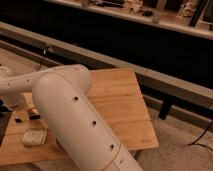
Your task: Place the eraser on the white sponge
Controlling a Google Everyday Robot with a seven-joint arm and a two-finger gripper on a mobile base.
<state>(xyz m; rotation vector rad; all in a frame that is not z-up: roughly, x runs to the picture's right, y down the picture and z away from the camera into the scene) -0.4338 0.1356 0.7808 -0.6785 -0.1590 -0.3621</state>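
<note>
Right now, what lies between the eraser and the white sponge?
Only bare table between eraser and white sponge, camera view; gripper at far left.

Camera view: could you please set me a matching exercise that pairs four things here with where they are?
Things:
1. white sponge
2. gripper
3. wooden table
4. black cable

Places:
A. far left edge, over the table
B. on the floor, at right
C. middle of the view
D. on the table's front left part

Pairs: 1-D, 2-A, 3-C, 4-B
</note>
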